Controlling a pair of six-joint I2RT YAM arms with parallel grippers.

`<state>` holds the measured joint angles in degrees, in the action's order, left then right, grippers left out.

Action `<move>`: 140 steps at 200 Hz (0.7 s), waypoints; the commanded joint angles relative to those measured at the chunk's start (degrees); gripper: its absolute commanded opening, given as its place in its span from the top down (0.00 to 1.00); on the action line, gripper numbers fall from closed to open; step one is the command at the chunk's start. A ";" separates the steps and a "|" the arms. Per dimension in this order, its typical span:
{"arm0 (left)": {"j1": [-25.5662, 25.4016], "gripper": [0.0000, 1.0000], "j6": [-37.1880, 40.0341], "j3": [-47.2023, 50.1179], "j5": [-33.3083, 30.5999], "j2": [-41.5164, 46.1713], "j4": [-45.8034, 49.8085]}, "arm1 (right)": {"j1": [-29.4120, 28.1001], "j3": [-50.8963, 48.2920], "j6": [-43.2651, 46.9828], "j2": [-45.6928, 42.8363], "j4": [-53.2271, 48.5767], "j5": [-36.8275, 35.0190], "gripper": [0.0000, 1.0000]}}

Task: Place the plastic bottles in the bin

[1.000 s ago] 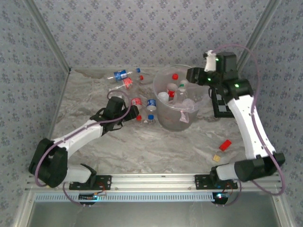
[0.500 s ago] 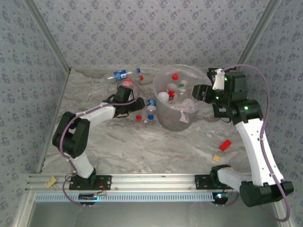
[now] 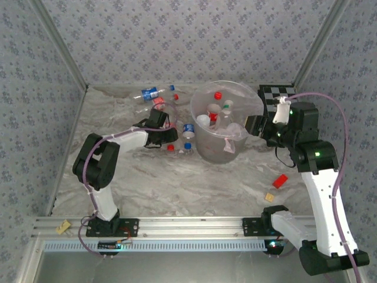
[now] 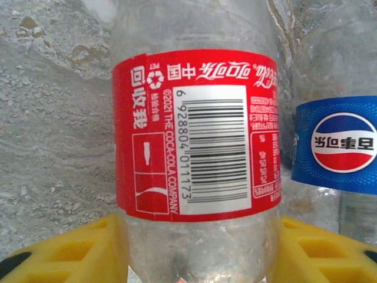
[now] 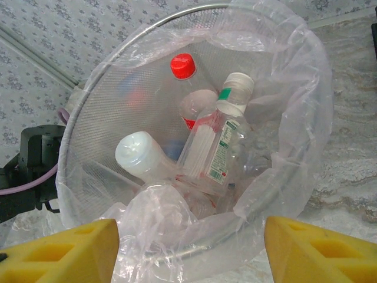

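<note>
A clear plastic bottle with a red label (image 4: 194, 135) lies on the marble table. My left gripper (image 4: 197, 242) is shut on its lower body, a yellow finger (image 4: 76, 250) pressing each side. From above, that gripper (image 3: 167, 134) sits left of the bin (image 3: 219, 154), among loose bottles. A blue-labelled bottle (image 4: 341, 144) lies just to the right. More bottles (image 3: 149, 94) lie at the back left. The translucent bin (image 5: 112, 65) with its clear liner holds several bottles (image 5: 215, 150). My right gripper (image 3: 254, 125) hangs open beside the bin's right rim, holding nothing.
A black-and-white checkerboard (image 3: 277, 93) lies at the back right behind the right arm. A red block (image 3: 280, 180) and a yellow block (image 3: 270, 197) sit on the table at the right front. Patterned walls close in the back and both sides.
My left arm reached further toward the bottles and its jaws closed on the red-labelled bottle. My right arm drew back to the right from the bin, uncovering the checkerboard.
</note>
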<state>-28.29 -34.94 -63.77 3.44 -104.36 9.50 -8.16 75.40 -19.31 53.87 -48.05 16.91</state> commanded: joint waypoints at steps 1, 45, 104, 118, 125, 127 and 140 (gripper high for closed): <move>-0.36 0.59 1.68 -0.15 -0.54 2.54 2.96 | 0.30 -0.50 0.21 -1.37 1.05 -0.74 0.33; -1.04 0.65 3.18 0.54 -1.95 10.93 6.15 | 0.09 -2.97 1.00 -4.86 4.48 -2.68 0.32; -2.92 0.77 4.47 8.00 -2.75 27.35 3.39 | -1.90 -5.18 2.04 -5.61 11.40 7.37 0.17; -3.86 0.83 5.99 11.26 0.80 31.46 -0.62 | -3.98 -5.70 1.59 -5.17 16.10 5.90 0.16; -4.15 0.86 6.78 12.77 3.19 33.26 -2.84 | -5.36 -5.49 1.39 -4.46 18.24 5.61 0.15; -4.19 0.87 6.98 13.07 3.75 33.72 -3.22 | -5.76 -5.36 1.36 -4.23 18.78 5.60 0.15; -4.78 0.94 7.87 14.70 6.16 36.57 -5.08 | -9.83 -3.13 1.43 -1.44 21.02 5.25 0.15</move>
<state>-31.97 -30.44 -52.01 3.62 -72.29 10.63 -12.88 70.17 -17.61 49.47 -35.77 21.15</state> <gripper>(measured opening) 0.492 0.846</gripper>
